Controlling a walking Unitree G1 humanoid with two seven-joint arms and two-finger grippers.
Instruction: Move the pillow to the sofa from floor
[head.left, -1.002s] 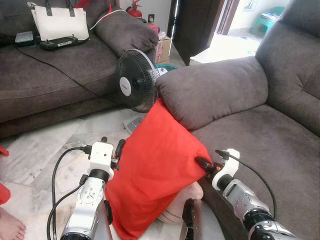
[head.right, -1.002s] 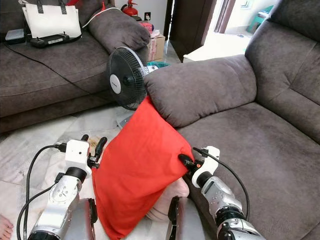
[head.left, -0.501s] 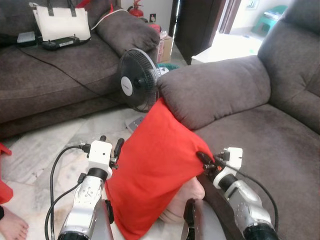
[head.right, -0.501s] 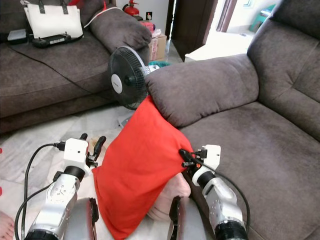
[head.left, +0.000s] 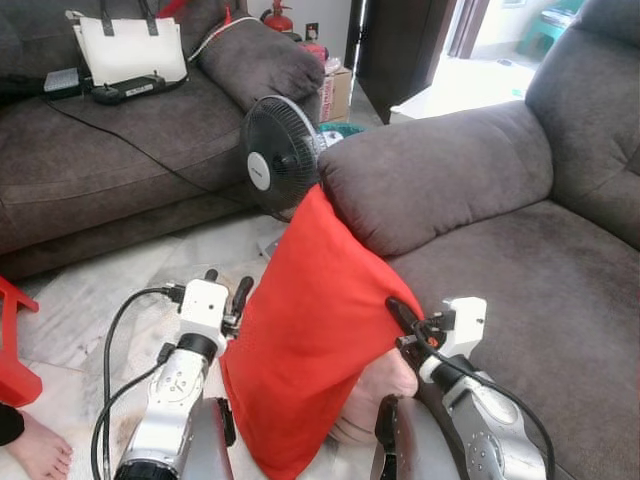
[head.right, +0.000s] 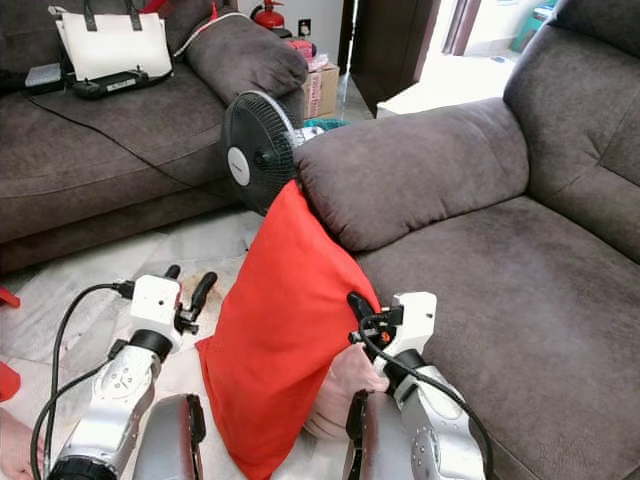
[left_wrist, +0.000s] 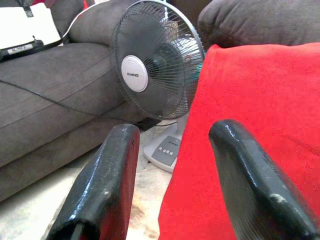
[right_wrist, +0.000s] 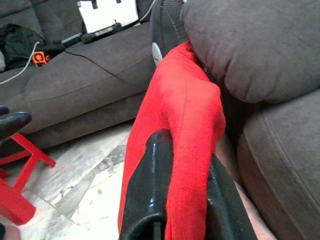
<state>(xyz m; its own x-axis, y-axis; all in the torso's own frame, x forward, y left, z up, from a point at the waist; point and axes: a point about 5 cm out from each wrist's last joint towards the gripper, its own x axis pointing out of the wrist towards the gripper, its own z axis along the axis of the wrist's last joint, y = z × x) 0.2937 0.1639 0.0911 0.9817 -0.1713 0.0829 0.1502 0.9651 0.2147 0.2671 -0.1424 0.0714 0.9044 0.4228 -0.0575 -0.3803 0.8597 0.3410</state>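
Beside the grey sofa (head.left: 520, 250), the red pillow (head.left: 310, 330) hangs off the floor, its top corner against the sofa's armrest (head.left: 430, 175) near a standing fan (head.left: 280, 160). The right claw (right_wrist: 185, 165) is clamped on the pillow's edge; the left claw (left_wrist: 175, 165), fingers apart, sits just beside its other side. The carry looks under way; next, a lift over the seat cushion and a release

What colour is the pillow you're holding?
Plain red, no pattern. The pillow shows best in the left eye view, pinched by the right gripper.
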